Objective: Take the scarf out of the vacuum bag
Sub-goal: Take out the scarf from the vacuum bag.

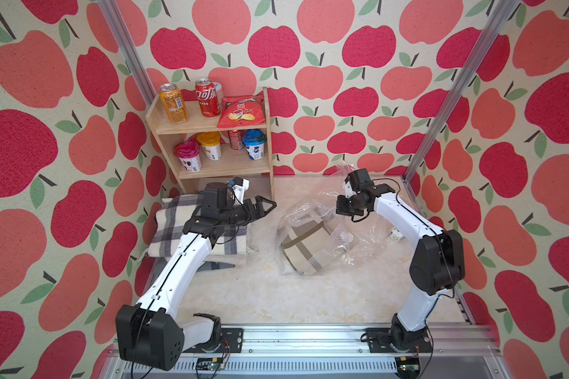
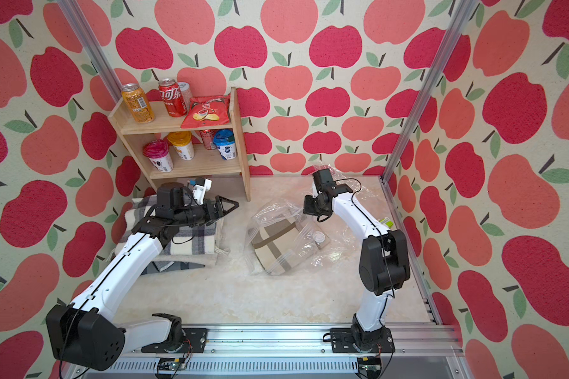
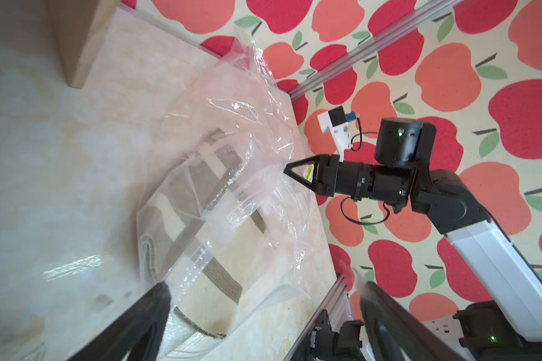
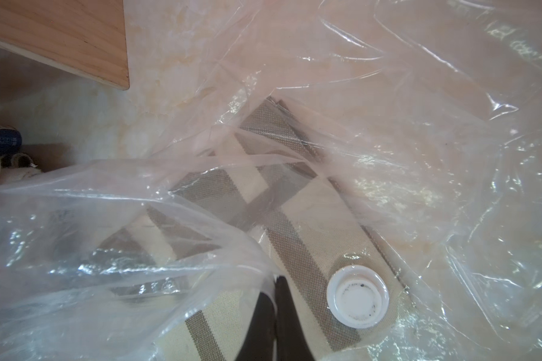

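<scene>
At centre of both top views, on marble-look counter (image 1: 276, 302): vacuum bag (image 1: 304, 215), clear crinkly film, folded beige scarf (image 1: 304, 249) with taupe woven stripes inside. Round white valve cap (image 4: 357, 295) on film over scarf. Right fingers (image 4: 277, 300) pressed together, pinching bag film; tips hidden under wrist in top views. Left fingers (image 1: 270, 206) spread wide, empty, between bag and folded grey-cream plaid cloth (image 1: 174, 226), half hidden by arm. Upper left, wooden shelf (image 1: 230, 165): red can (image 1: 207, 98) with white Chinese Coca-Cola script; other labels too small to read.
</scene>
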You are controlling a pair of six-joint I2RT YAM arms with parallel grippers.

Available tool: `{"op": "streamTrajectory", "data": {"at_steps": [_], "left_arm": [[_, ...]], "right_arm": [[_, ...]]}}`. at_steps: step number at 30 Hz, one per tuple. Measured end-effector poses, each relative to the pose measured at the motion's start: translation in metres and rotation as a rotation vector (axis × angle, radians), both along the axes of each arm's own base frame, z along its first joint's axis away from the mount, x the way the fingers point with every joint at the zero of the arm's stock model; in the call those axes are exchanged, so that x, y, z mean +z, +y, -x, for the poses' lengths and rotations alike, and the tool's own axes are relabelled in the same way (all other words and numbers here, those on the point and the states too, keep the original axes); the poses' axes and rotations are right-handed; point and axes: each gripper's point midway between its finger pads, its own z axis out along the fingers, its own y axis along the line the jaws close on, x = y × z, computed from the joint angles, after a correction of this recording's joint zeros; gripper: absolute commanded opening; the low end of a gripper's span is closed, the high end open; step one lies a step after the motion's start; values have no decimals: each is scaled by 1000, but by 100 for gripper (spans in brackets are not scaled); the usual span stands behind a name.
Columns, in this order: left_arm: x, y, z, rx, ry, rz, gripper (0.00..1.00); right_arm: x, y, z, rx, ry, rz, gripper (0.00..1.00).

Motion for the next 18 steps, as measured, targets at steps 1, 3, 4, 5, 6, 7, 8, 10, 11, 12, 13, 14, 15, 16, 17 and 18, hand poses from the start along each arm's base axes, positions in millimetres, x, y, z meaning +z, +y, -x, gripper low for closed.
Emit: {"op": "streamTrajectory", "data": {"at_steps": [1,3,4,5,6,7,8,10,11,12,13,14,15,16,17,18], "left_arm": [[-7,-14,9,-34,12,-7,97],[-19,-36,26,-82,29,-31,97],[-24,-46,34,-103,34,-45,97],[-27,-55,42,-123,33,-57,98],[-30,-61,49,-136,34,-68,98],[-34,-66,55,-146,34,-78,98],[-37,-69,59,-152,32,-89,98],[-43,-72,63,-148,30,-112,98],[-47,-73,64,-143,30,-125,98],[-50,-73,65,-140,31,-136,98],[-55,-73,67,-136,34,-152,98],[-59,-73,68,-130,38,-166,98],[-62,-73,69,-125,42,-178,98],[-67,-72,71,-120,48,-191,98],[-73,-71,72,-112,59,-205,98],[-78,-70,73,-105,71,-215,98]], "right_arm": [[0,0,0,-1,1,-1,0],[0,1,1,3,4,-10,0],[1,2,1,7,6,-16,0],[1,4,1,11,5,-24,0],[2,6,1,17,5,-30,0],[2,9,2,25,4,-37,0],[3,13,3,36,2,-44,0],[5,26,7,67,-1,-62,0],[6,35,11,90,-4,-74,0],[8,43,14,111,-4,-85,0],[9,53,19,137,-4,-99,0],[10,62,24,162,-5,-116,0],[12,69,28,184,-5,-129,0],[13,77,33,207,-5,-143,0],[15,85,38,229,-6,-155,0],[17,92,42,247,-8,-165,0]]}}
